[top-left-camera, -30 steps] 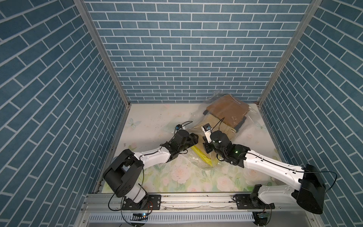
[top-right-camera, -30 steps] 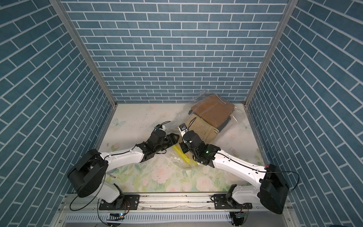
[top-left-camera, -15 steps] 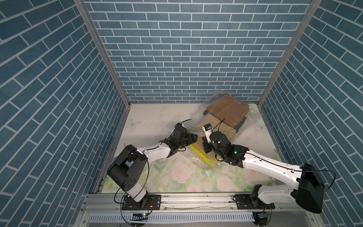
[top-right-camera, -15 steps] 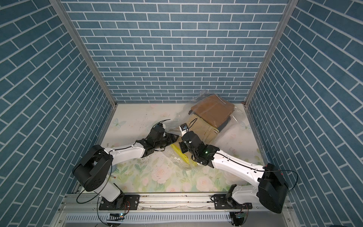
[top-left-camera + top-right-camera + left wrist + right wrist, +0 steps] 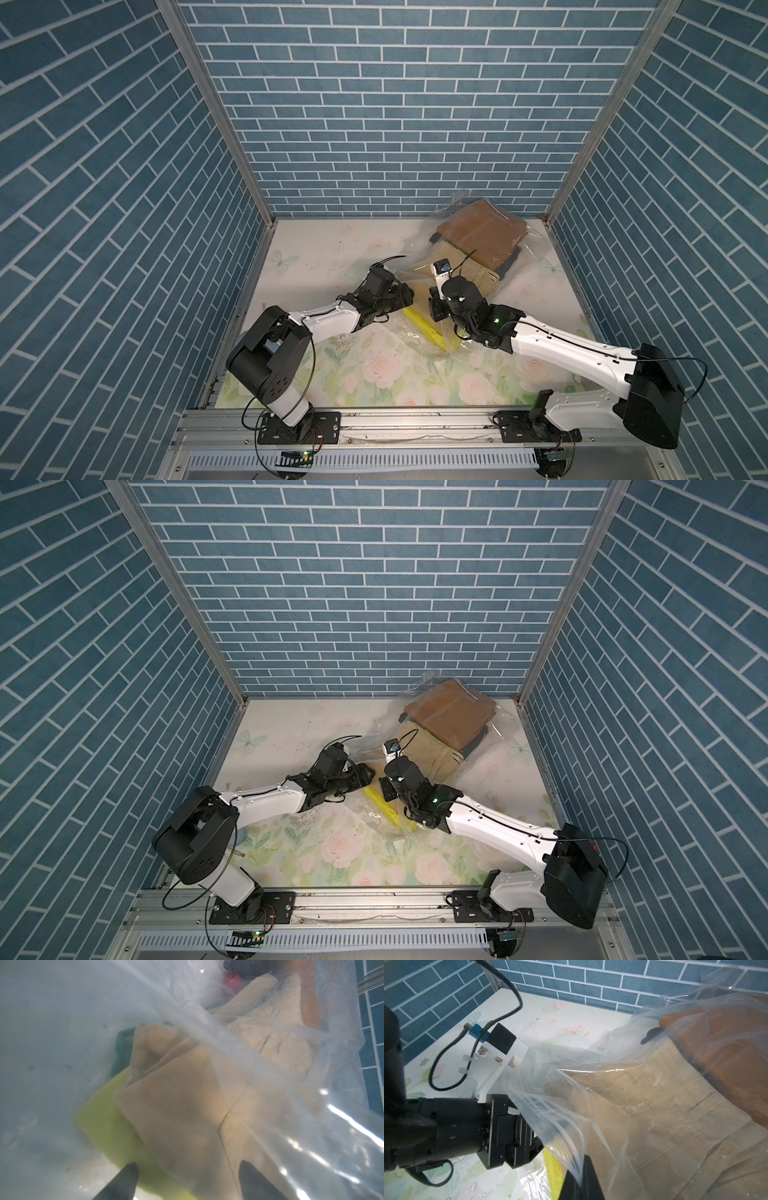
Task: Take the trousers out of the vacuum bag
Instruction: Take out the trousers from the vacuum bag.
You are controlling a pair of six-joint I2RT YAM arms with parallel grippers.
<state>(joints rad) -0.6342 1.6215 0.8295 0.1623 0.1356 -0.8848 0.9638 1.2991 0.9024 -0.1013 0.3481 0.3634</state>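
Left wrist view: left gripper point(image 5: 188, 1164) stands released, jaws spread inside the mouth of the vacuum bag point(image 5: 301, 1130), astride the folded corner of the khaki pair point(image 5: 176, 1105), which overlies a lime-yellow pair point(image 5: 104, 1118). Right gripper point(image 5: 580, 1176) is clenched on the bag's upper film (apparently holding the mouth up). All trousers point(image 5: 478, 241) lie bagged, toward the far right of the table point(image 5: 332, 257). Judgement: cloth soft, light, limp; film slippery. Pinch the khaki fold's thick edge.

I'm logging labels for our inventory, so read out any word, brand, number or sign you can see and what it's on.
No text can be read in any view.
On the vacuum bag: faint bluish print bands near its mouth, too blurred to read.
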